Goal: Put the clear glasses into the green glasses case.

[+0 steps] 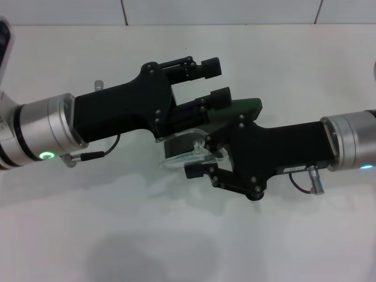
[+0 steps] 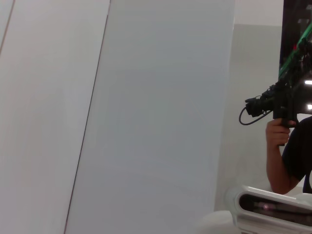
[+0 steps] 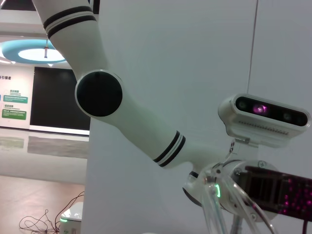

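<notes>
While the glasses (image 1: 194, 154) sit pinched in the right gripper (image 1: 207, 157), they are not yet in the case (image 1: 245, 107), so the main step looks unfinished. In the head view the clear frame shows just left of the right gripper's knuckle, at the table's (image 1: 188, 235) middle, with the two black fingers closed on it from the far and near sides. The right wrist view shows a clear arm (image 3: 214, 214) of the glasses rising close to the lens, which fits a hold.

The left gripper (image 1: 210, 82) reaches in from the left with its fingers spread: one finger is free on the far side, and the other lies over the green case. Whether that finger touches the case cannot be told. A green strip of the case shows, between the two grippers and just far of the glasses, and a dark part of it behind them; whether it stands open is hidden by both wrists.

What seems left is to get the glasses over the case and lower them in. Room is tight at the centre, where both grippers crowd the case. The table lies bare to the near side and far side, and its far edge is well apart from the work.
</notes>
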Robot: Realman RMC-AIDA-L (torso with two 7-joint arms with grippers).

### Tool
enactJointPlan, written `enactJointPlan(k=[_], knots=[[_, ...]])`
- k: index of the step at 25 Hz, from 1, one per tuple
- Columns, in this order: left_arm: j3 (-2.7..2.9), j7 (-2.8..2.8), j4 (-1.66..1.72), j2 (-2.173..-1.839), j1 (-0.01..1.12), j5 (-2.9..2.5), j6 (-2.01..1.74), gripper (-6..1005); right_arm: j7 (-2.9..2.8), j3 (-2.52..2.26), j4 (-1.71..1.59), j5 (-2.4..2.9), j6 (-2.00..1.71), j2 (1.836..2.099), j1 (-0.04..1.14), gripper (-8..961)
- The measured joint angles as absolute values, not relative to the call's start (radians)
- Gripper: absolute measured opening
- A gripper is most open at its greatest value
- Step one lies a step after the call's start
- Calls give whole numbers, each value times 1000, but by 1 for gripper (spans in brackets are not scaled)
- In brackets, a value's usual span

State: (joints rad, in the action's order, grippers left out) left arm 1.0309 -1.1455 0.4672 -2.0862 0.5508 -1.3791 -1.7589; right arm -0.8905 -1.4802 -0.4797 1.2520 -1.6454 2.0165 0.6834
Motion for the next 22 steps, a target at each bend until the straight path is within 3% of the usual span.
enactJointPlan(k=[22], knots=[[953, -1143, 470, -2069, 514, -1377, -1745, 559, -851, -1471, -514, 1286, -1603, 2013, 665, 163]])
